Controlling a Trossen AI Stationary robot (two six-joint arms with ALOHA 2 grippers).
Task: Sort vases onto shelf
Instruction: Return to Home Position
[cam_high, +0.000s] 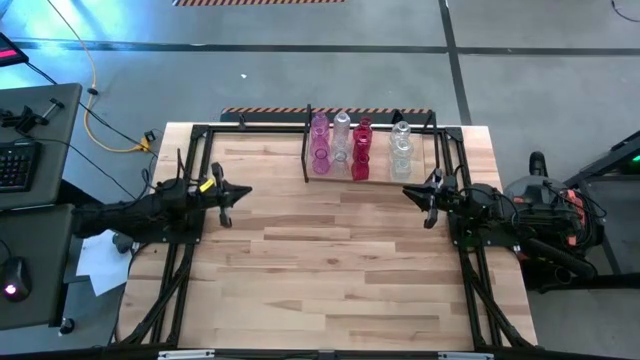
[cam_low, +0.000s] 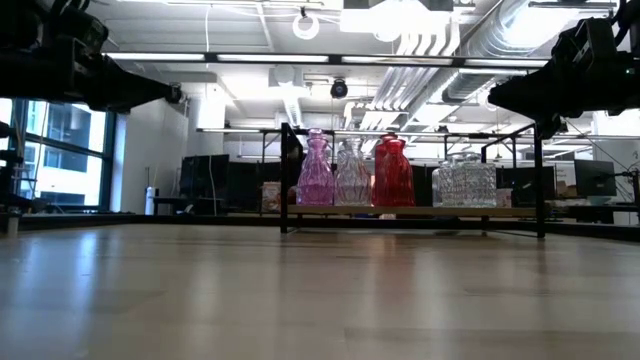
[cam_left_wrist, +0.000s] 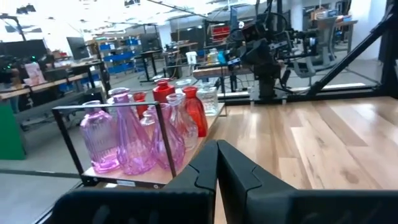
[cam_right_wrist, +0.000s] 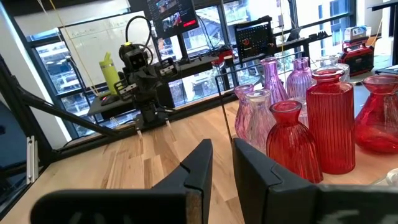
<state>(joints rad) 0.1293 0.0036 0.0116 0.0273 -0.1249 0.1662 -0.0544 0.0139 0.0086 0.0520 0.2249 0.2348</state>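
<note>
Glass crowded onto a small rack is the weak point. The shelf stands at the far edge of the surface, slightly right of centre. It carries the vases in colour groups: pink vases at the left, a paler vase next, red vases, then clear vases at the right. In the wrist views they stand so close that some seem to touch, so one knock would likely rock several at once. A bottle tipping off the far side would probably drop to the floor.

The right hand is the likelier culprit. It hangs just near of the shelf's right end, fingers slightly spread and holding nothing. Any swing towards the far side could clip the thin black frame. The left hand sits well apart at the left, fingers pressed together and empty, so it poses little risk.

The surface is pale wooden planking, and the high view shows no vase on it outside the shelf, so the sorting looks complete. Around it lies grey concrete floor, with a yellow cable and a desk holding a keyboard at the left. The low view shows an open workshop behind, with windows at the left and ducts overhead.
</note>
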